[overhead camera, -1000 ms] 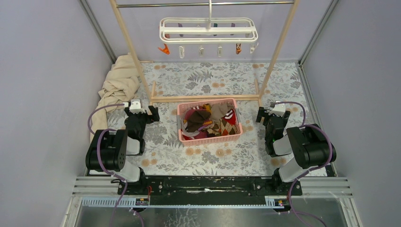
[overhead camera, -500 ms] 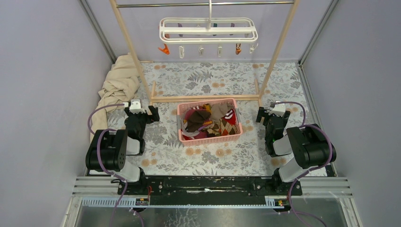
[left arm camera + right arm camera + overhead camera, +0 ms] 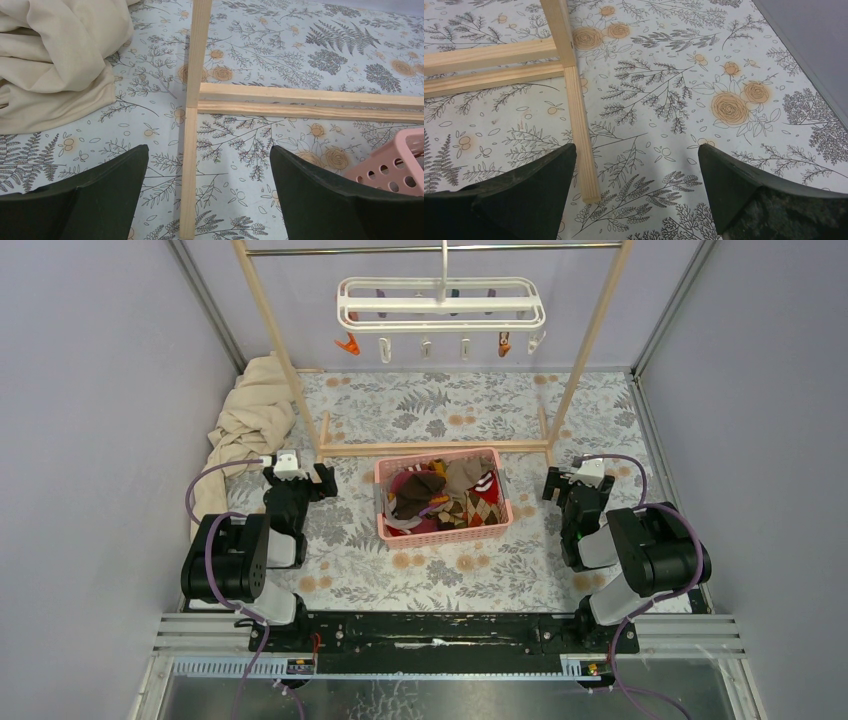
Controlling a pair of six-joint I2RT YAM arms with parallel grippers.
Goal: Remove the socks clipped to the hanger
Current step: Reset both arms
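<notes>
Top external: one hanger (image 3: 441, 302), one basket (image 3: 445, 532), socks (image 3: 447, 497) inside; left pincer (image 3: 297, 478), right pincer (image 3: 574, 483) wide.

Plain lavender walls (image 3: 100, 390); floral tabletop (image 3: 450, 410); wooden rail frame (image 3: 590, 340) at back.

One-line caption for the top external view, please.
Open left gripper and open right gripper flank the pink basket of socks; no socks visible on the white hanger above.
</notes>
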